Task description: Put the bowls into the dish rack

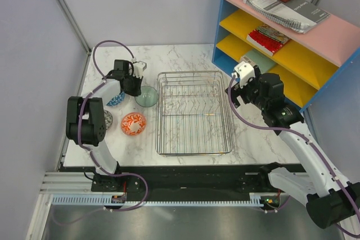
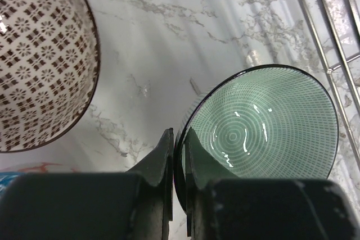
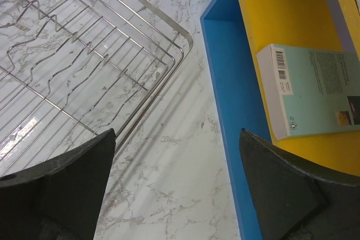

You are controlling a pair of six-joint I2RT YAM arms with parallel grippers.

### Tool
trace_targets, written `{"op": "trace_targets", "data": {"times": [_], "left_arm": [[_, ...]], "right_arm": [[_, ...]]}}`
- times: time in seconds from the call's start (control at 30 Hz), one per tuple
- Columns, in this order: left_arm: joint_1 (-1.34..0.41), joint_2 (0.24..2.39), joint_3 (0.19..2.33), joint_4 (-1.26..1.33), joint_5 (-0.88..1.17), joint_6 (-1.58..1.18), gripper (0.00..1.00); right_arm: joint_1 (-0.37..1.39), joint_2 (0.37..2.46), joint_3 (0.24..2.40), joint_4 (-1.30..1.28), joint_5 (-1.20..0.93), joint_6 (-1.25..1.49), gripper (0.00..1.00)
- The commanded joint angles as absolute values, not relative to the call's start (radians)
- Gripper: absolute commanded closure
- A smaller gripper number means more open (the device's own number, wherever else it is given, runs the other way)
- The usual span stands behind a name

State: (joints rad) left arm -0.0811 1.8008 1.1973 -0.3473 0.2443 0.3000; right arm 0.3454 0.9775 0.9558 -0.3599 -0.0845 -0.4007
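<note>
Dial centred on the dish rack point(image 1: 194, 113), top view, 12 o'clock away from the arm bases.

- Left jaws: nearly shut, pinching the rim of the pale teal-green bowl point(image 2: 264, 127). One of the fingers point(image 2: 163, 161) is outside the wall, the other inside. The bowl is at 10 o'clock, just beside the rack's left edge. Cannot tell whether its base is on or off the worktop point(image 1: 185, 57).
- Right jaws: spread wide and holding nothing, at 2 o'clock by the rack's far right corner. The wrist view shows bare marble between the fingers point(image 3: 67, 184).
- Red-orange bowl point(image 1: 133, 123) with white pattern: 9 o'clock, upright on the worktop, apart from the rack.
- Blue patterned bowl point(image 1: 115, 100): 9 o'clock of the teal one, partly under the left arm point(image 1: 84, 119).
- Grey speckled bowl point(image 1: 107, 119): 9 o'clock of the red-orange one, half hidden by the same arm.
- Brown-on-white patterned bowl point(image 2: 39, 54): seen only from the left wrist, near the teal bowl but not touching it.
- Every bowl in view is outside the rack.
- Blue shelf unit point(image 1: 225, 32): 1 o'clock. A book point(image 3: 315, 91) lies on its lowest yellow shelf.
</note>
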Motion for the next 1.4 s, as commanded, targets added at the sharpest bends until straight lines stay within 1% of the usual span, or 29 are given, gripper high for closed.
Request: {"op": "trace_targets", "data": {"times": [0.0,0.13,0.33,0.57,0.67,0.77,0.8,0.93,1.0,1.03,1.1,1.13,1.2,1.37], "left_arm": [[-0.055,1.721,1.186,-0.313,0.186,0.307,0.98],[-0.031,1.678,1.175,-0.298,0.201,0.293,0.98],[-0.003,1.543,1.17,-0.284,0.327,0.284,0.98],[-0.015,1.431,1.236,-0.302,0.589,0.25,0.98],[-0.041,1.41,1.27,-0.314,0.667,0.23,0.98],[-0.066,1.393,1.293,-0.311,0.737,0.201,0.98],[-0.077,1.39,1.301,-0.308,0.756,0.195,0.98],[-0.1,1.381,1.304,-0.284,0.889,0.175,0.98],[-0.12,1.381,1.302,-0.275,0.916,0.172,0.98],[-0.13,1.379,1.299,-0.273,0.919,0.173,0.98],[-0.166,1.373,1.292,-0.27,0.907,0.184,0.98],[-0.178,1.373,1.29,-0.268,0.888,0.189,0.98],[-0.207,1.371,1.281,-0.258,0.871,0.195,0.98],[-0.253,1.373,1.264,-0.227,0.85,0.181,0.98]], "right_arm": [[0.353,0.979,0.966,-0.348,-0.081,-0.4,0.01],[0.354,0.989,0.971,-0.347,-0.101,-0.385,0.02],[0.354,1.038,1.021,-0.348,-0.201,-0.312,0.02],[0.354,1.138,1.127,-0.348,-0.409,-0.138,0.02],[0.354,1.193,1.181,-0.327,-0.541,-0.068,0.02],[0.354,1.242,1.195,-0.237,-0.684,0.082,0.02],[0.354,1.267,1.189,-0.162,-0.749,0.177,0.02],[0.354,1.348,1.173,0.039,-0.883,0.4,0.02],[0.354,1.408,1.172,0.148,-0.932,0.49,0.02],[0.354,1.426,1.167,0.193,-0.972,0.587,0.02],[0.354,1.475,1.143,0.346,-0.997,0.682,0.02],[0.354,1.489,1.135,0.392,-1.006,0.778,0.02],[0.354,1.525,1.105,0.528,-1.02,0.857,0.02],[0.356,1.583,1.078,0.666,-1.031,0.983,0.02]]}}
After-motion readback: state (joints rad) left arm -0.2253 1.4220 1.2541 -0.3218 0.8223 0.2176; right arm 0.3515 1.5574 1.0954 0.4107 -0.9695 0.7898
